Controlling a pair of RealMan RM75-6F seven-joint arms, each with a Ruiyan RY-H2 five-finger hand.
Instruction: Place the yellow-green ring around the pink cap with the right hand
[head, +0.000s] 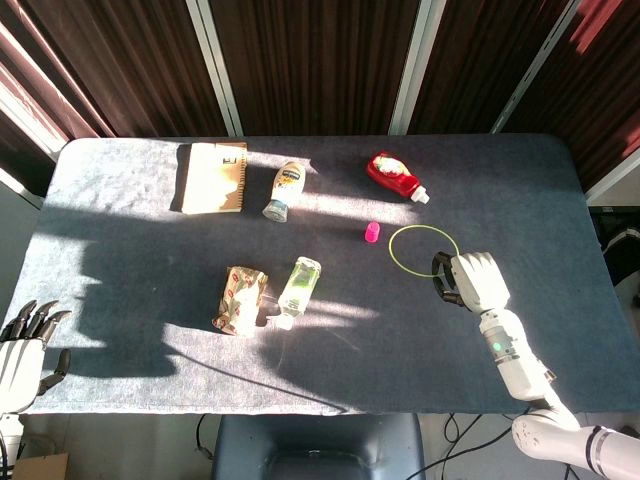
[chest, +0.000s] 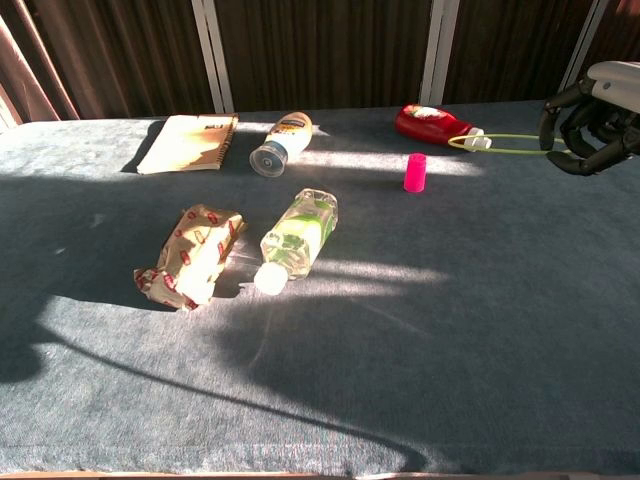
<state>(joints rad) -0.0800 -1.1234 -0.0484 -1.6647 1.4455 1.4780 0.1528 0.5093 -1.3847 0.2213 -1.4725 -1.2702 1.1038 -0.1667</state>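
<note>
A: Far left, the left hand (head: 22, 345) hangs off the counter's (head: 130, 250) edge, fingers apart, nothing in it.

B: On the counter, left to right: a tan notebook (head: 214, 177), spiral binding along its right side. Any writing on it is too small to read.

A: Next, a cream bottle (head: 284, 188) lying on its side, a dark oval label on it, not legible. Below it, a crinkled snack packet (head: 240, 299) with red marks, and just beside that a clear green-tinted bottle (head: 297, 290) on its side, white cap toward the robot.

B: Now the pink cap (head: 372, 232), upright in the sun patch. Behind it the red bottle (head: 395, 176) lies flat, white nozzle pointing right, label unreadable.

A: And the yellow-green ring (head: 423, 248): from the head view it sits just right of the pink cap, beside it, not around it.

B: In the chest view the ring is off the cloth, held level in the air. The right hand (head: 470, 282) grips its near-right edge, dark fingers (chest: 560, 118) curled over the rim.
</note>
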